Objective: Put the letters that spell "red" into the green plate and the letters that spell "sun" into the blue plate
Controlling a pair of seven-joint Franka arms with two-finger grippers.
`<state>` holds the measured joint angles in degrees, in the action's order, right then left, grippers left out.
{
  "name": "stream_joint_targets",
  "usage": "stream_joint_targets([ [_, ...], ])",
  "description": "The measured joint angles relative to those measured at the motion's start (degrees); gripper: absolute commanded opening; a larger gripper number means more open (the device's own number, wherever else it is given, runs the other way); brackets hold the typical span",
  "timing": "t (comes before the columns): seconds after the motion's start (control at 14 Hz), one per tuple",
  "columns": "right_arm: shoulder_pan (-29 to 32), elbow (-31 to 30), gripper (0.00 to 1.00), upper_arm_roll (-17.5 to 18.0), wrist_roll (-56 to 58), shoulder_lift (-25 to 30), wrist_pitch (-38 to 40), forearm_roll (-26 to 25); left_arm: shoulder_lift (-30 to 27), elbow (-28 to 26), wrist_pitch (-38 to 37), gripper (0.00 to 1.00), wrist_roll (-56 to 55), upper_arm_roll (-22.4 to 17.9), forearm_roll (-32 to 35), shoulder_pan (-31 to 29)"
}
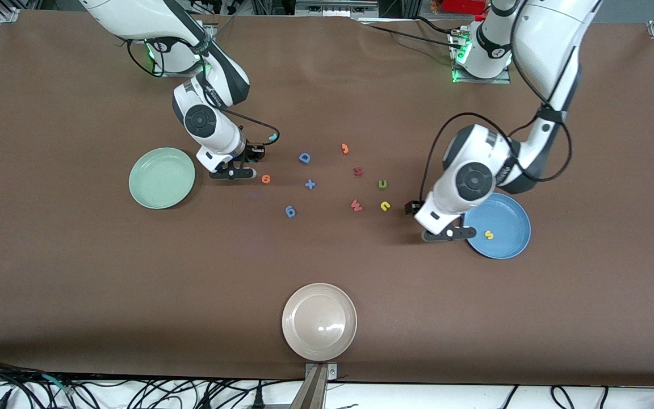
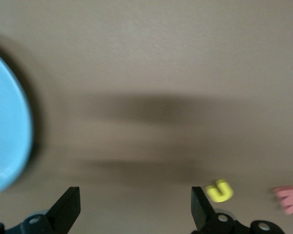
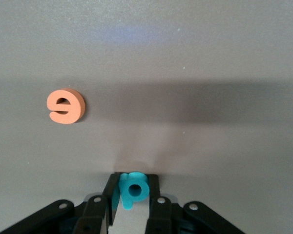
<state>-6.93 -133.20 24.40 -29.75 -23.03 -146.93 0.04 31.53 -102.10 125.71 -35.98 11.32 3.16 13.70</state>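
Note:
My right gripper point(image 3: 133, 178) is shut on the teal "d" point(image 3: 134, 190), low over the table beside the green plate point(image 1: 162, 178); in the front view this gripper point(image 1: 233, 173) hides the letter. The orange "e" point(image 3: 66, 106) lies flat close by point(image 1: 265, 179). A small teal piece point(image 1: 272, 137) lies by the right arm's cable. My left gripper point(image 2: 135, 195) is open and holds nothing, at the rim of the blue plate point(image 1: 508, 216), where it shows lower in the front view point(image 1: 449, 234). The yellow "s" point(image 1: 489, 234) lies in that plate. The yellow "u" point(image 2: 219, 190) and olive "n" point(image 1: 382, 184) lie on the table.
Other letters lie mid-table: a blue "D" point(image 1: 304, 158), a blue plus point(image 1: 310, 184), a blue rounded letter point(image 1: 290, 211), an orange "j" point(image 1: 345, 149), a dark red "M" point(image 1: 358, 171), a red "W" point(image 1: 356, 205). A beige plate point(image 1: 319, 321) sits nearest the front camera.

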Motion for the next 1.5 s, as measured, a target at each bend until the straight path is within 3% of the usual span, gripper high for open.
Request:
stream_joint_targets([
  [0.36,0.3,0.4,0.04,-0.2,-1.0,0.6,1.2,0.0,4.1,-0.1,8.9,1.0,-17.3,0.3,-1.9,4.6],
  [0.57,2.6,2.4,0.04,-0.8,-0.7,4.1,8.2,0.0,7.7,-0.2,13.1,0.98,-24.8,0.2,-1.9,7.4],
  [0.86,3.8,5.7,0.04,-7.2,4.5,9.3,21.1,0.0,8.7,-0.2,13.6,0.89,-27.9,0.0,-1.9,7.5],
  [1.0,3.9,5.9,0.04,-12.4,10.3,10.7,23.5,0.0,8.6,-0.1,13.6,0.66,-28.1,0.0,-1.9,7.5],
  [1.07,4.0,5.9,0.04,-15.0,13.0,10.8,23.9,0.0,8.6,-0.1,13.6,0.42,-28.1,0.0,-1.9,7.5],
  [1.21,4.2,5.7,0.04,-19.1,17.4,10.6,23.9,-0.1,8.4,0.0,13.6,0.12,-28.2,0.1,-1.9,7.5],
  [1.5,4.4,4.7,0.04,-23.5,23.0,8.7,23.5,-0.4,7.8,0.1,12.7,0.01,-28.2,0.0,-1.9,7.4],
])
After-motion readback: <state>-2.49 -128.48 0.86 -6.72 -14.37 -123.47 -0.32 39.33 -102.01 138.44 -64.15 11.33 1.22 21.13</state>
